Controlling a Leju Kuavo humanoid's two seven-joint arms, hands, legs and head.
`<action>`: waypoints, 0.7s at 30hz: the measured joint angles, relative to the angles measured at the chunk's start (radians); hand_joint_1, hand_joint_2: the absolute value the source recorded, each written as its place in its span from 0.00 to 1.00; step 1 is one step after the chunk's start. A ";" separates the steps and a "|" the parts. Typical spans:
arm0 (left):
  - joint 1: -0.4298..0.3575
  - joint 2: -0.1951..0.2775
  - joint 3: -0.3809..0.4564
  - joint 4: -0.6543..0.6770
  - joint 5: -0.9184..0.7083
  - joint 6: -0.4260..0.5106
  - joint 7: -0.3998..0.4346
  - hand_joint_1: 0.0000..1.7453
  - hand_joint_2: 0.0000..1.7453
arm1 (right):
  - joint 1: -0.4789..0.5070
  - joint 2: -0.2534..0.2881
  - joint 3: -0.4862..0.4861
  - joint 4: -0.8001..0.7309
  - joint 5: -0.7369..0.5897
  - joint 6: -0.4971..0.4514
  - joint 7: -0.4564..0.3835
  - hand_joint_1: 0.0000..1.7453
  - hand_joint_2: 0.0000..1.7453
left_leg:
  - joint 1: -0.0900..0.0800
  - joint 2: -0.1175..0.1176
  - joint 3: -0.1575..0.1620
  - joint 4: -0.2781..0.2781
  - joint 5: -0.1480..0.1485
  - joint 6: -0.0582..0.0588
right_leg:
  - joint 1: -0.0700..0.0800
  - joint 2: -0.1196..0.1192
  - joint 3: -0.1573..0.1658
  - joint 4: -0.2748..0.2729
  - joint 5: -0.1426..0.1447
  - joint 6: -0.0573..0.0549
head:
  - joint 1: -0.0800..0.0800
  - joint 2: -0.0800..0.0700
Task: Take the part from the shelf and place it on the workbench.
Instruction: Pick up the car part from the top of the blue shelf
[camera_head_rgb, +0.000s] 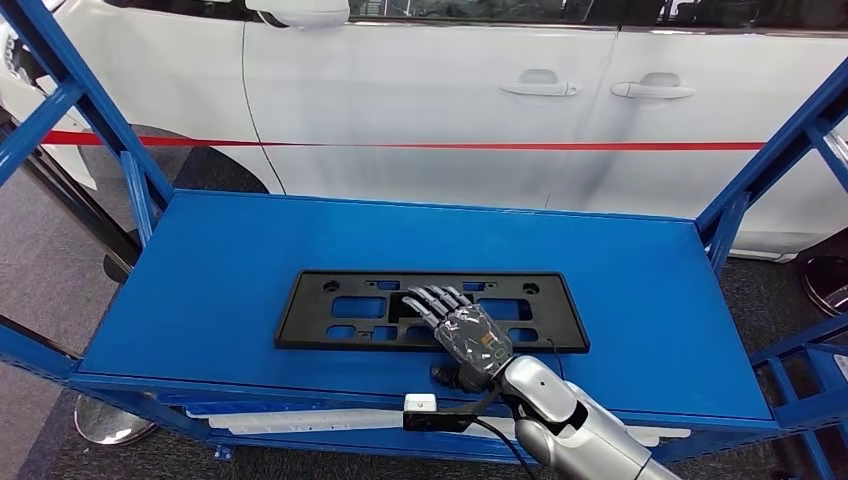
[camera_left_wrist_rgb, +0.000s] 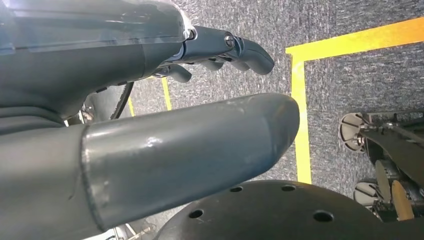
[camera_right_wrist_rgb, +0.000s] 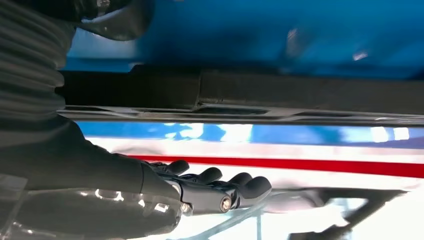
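- Behind the blue shelf (camera_head_rgb: 640, 290) stands a white car (camera_head_rgb: 450, 90) with a red barrier belt stretched in front of it.
- Part (camera_head_rgb: 330, 310): a flat black rectangular frame with cut-outs, lying flat on the shelf's top level, near its front edge.
- Right hand (camera_head_rgb: 468, 330): extended over the part's middle, fingers (camera_head_rgb: 432, 298) straight and slightly apart, clamped on nothing; contact with the part cannot be determined.
- Left hand (camera_left_wrist_rgb: 150, 100): hangs above grey carpet (camera_left_wrist_rgb: 360, 75) marked with yellow lines, fingers (camera_left_wrist_rgb: 250, 52) loosely apart, holding nothing.
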 joint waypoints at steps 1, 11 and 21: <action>0.000 0.000 0.000 0.000 -0.004 -0.001 -0.001 0.00 0.00 | -0.011 0.009 -0.006 0.027 0.026 -0.008 0.014 0.00 1.00 | 0.000 0.000 0.001 0.000 0.000 0.000 | 0.000 0.000 0.000 0.000 0.000 0.000 | 0.000 0.000; 0.000 0.000 0.000 0.000 -0.013 -0.001 -0.008 0.00 0.00 | -0.057 0.054 -0.074 0.199 0.118 -0.060 0.043 1.00 1.00 | 0.000 0.000 0.006 0.000 0.000 0.000 | 0.000 0.000 0.005 0.000 -0.001 -0.001 | 0.000 0.000; 0.000 0.000 0.002 0.000 -0.012 0.002 -0.008 0.00 0.00 | -0.035 0.059 -0.103 0.235 0.112 -0.076 0.030 1.00 1.00 | 0.000 0.000 0.007 0.000 0.000 -0.001 | 0.000 0.000 0.006 0.000 -0.001 -0.001 | 0.000 0.000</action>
